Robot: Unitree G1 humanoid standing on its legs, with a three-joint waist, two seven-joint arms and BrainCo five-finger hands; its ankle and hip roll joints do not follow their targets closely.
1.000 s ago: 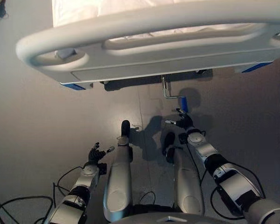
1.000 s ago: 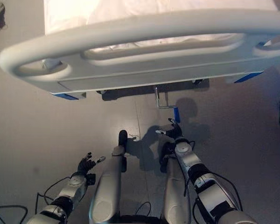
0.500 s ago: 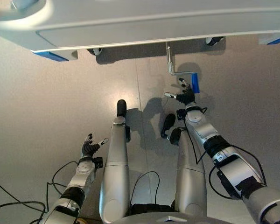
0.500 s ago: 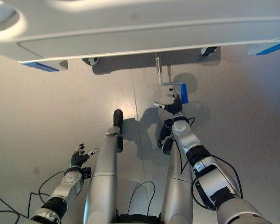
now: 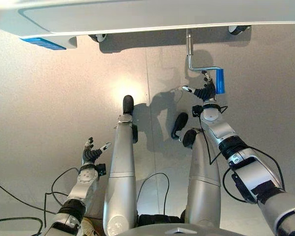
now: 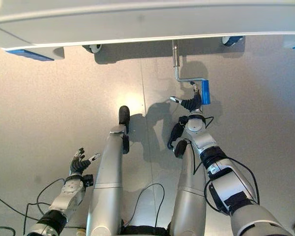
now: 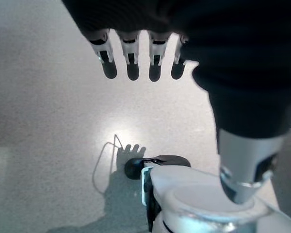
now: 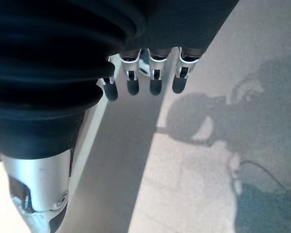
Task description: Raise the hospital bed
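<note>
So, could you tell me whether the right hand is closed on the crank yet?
Not yet: the right hand is open beside the blue handle.

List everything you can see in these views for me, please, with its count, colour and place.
Hospital bed footboard: one, pale grey, across the top.
Blue corner pads: two show, under the bed's outer corners.
Castors: two, dark and grey, under the bed edge.
Crank: one, metal rod with a blue grip, below the bed.
Floor: grey.
Right robot hand: open, right beside the blue grip.
Left robot hand: open, low beside the body.
</note>
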